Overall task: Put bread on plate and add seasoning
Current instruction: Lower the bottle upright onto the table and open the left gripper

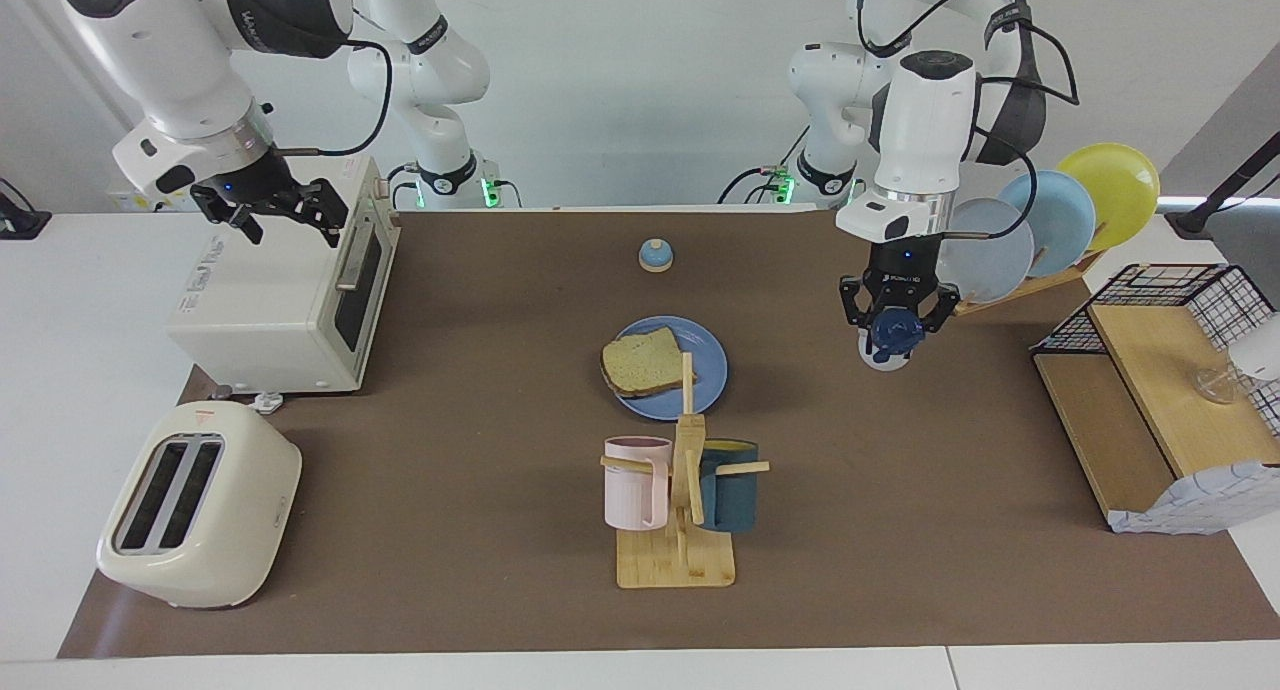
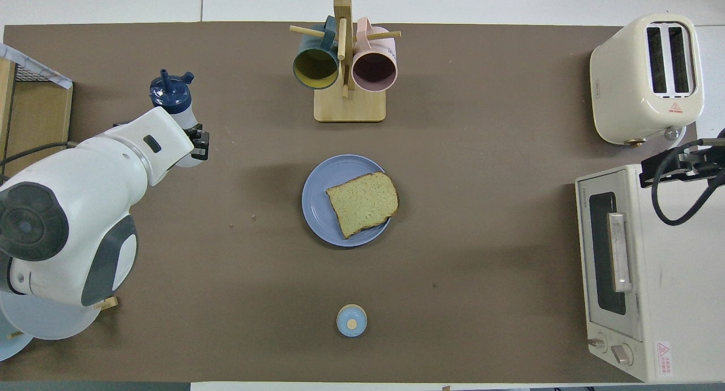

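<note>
The bread (image 1: 640, 362) (image 2: 362, 203), a square tan slice with a brown crust, lies on the round blue plate (image 1: 712, 372) (image 2: 315, 198) at the middle of the mat. My left gripper (image 1: 898, 322) (image 2: 190, 147) points down at a slant and is shut on the seasoning (image 1: 886, 355) (image 2: 173, 96). This white bottle with a navy cap is tilted, well above the mat between the plate and the plate rack. Its base is clear of the mat. My right gripper (image 1: 290, 220) (image 2: 677, 164) waits open over the toaster oven's top.
A toaster oven (image 1: 280, 300) (image 2: 617, 272) and a toaster (image 1: 195, 505) (image 2: 648, 76) stand at the right arm's end. A mug rack (image 1: 680, 490) (image 2: 345, 68) stands farther from the robots than the plate, a blue bell (image 1: 655, 256) (image 2: 352, 321) nearer. A plate rack (image 1: 1040, 230) and a wire shelf (image 1: 1160, 370) occupy the left arm's end.
</note>
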### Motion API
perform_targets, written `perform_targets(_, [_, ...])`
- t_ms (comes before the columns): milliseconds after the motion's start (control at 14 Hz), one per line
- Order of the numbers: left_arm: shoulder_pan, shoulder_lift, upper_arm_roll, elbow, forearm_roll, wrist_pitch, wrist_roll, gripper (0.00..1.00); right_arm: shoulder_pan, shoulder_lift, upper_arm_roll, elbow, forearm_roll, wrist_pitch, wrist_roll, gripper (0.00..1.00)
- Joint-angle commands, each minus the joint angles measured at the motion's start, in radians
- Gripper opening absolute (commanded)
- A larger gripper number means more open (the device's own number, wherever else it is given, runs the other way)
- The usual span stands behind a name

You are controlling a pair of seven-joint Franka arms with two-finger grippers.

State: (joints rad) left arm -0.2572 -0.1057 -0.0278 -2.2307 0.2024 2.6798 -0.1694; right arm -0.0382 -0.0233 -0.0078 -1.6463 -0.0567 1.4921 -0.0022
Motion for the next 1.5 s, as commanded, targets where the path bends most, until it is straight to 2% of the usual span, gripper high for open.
perform_targets(0, [0.024, -0.058, -0.006, -0.107, -0.017, 0.141, -0.068, 0.0, -0.014, -0.006, 0.009, -0.001, 0.006, -0.003, -0.018, 1.0])
perform_targets(286, [0.026, -0.046, -0.004, -0.161, -0.047, 0.273, -0.074, 0.0, -0.014, -0.006, 0.009, -0.001, 0.006, -0.003, -0.018, 1.0])
perform_targets(644, [0.027, 0.027, -0.004, -0.228, -0.049, 0.491, -0.116, 0.0, -0.014, -0.006, 0.009, -0.001, 0.006, -0.003, -0.018, 1.0])
perform_targets(787, [0.027, 0.076, -0.004, -0.254, -0.051, 0.647, -0.128, 0.0, -0.014, -0.006, 0.009, -0.001, 0.006, -0.003, -0.018, 1.0])
perform_targets(930, [0.029, 0.162, -0.001, -0.288, -0.051, 0.815, -0.13, 0.0, -0.014, -0.006, 0.009, -0.001, 0.006, -0.003, -0.018, 1.0])
perform_targets(1217, [0.03, 0.179, 0.0, -0.288, -0.049, 0.824, -0.124, 0.0, -0.014, -0.006, 0.009, -0.001, 0.006, -0.003, -0.018, 1.0])
perform_targets(1431, [0.032, 0.225, 0.002, -0.271, -0.038, 0.824, -0.117, 0.0, -0.014, -0.006, 0.009, -0.001, 0.006, -0.003, -0.018, 1.0])
